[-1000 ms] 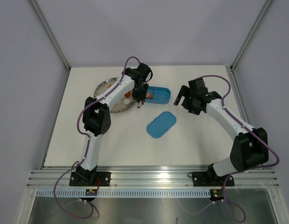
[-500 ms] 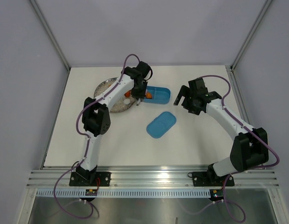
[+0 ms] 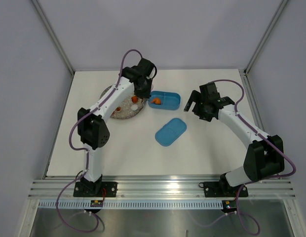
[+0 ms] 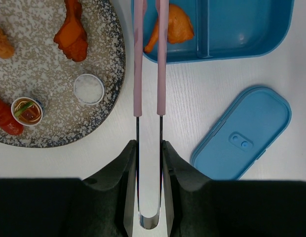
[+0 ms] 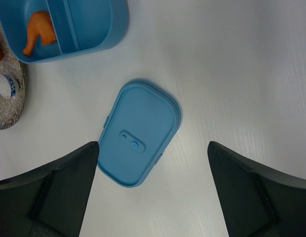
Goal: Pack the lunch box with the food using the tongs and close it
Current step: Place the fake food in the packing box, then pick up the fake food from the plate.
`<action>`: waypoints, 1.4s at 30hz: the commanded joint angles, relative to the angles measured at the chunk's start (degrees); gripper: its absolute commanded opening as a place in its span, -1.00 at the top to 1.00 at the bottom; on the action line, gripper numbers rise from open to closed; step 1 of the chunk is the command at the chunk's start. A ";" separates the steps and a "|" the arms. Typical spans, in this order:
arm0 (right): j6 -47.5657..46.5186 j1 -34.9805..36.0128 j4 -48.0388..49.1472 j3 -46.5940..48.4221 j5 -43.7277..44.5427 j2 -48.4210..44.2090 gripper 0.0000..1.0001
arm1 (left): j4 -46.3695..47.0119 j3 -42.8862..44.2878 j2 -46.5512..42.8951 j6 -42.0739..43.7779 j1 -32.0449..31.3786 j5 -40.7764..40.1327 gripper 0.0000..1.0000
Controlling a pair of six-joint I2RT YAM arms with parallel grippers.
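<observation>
Left gripper (image 4: 149,148) has the tongs (image 4: 162,74) squeezed narrow, tips off-frame, so can't tell what they hold. One orange morsel (image 4: 176,24) is in the lunch box (image 4: 242,29), toward the worktop's far edge.

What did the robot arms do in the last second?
The left gripper, holding the pink tongs, drew back from the blue lunch box toward the table's far side, and its elbow swung left. The orange food piece now lies loose in the compartment nearer the plate, beside the tongs, not between them. The right gripper stayed open and still. The lid did not move.
</observation>
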 commanded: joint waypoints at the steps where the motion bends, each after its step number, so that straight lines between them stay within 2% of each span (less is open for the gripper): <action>1: 0.12 0.16 1.17 0.58 -0.20 -0.88 -0.99 | 2.28 -2.30 -5.84 -0.26 0.77 -2.54 1.00; 5: 0.12 0.15 1.43 0.40 -0.11 -1.06 -0.99 | 3.42 -9.85 -12.34 -2.01 5.32 -2.81 1.00; 10: 0.38 0.16 2.57 0.23 -1.34 -0.36 -0.99 | 6.32 -25.47 -22.52 -3.33 10.43 -2.72 1.00; 14: 0.74 0.33 3.37 0.49 -1.69 0.61 -0.99 | 6.85 -32.09 -26.41 -4.56 13.07 -4.56 0.99; 17: 0.65 0.42 3.37 0.40 -1.69 0.53 -0.98 | 6.59 -34.99 -27.90 -6.32 14.91 -6.85 0.91; 24: 0.82 0.50 3.46 -0.21 -1.69 0.00 -0.99 | 5.71 -37.81 -27.73 -10.97 17.03 -7.56 0.81; 31: 0.83 0.68 3.81 -0.47 -3.28 0.00 -0.98 | 6.59 -38.34 -26.51 -12.12 17.03 -6.33 0.60; 36: 0.91 0.68 3.81 -0.56 -3.19 -0.27 -0.98 | 6.41 -37.99 -25.27 -12.21 16.94 -7.03 0.58; 39: 0.91 0.77 3.81 -0.74 -3.27 -0.18 -0.98 | 6.32 -37.90 -24.75 -12.21 17.03 -7.82 0.38; 42: 1.00 0.68 4.16 -0.56 -3.71 0.26 -0.98 | 6.67 -38.16 -24.22 -12.13 16.94 -8.17 0.37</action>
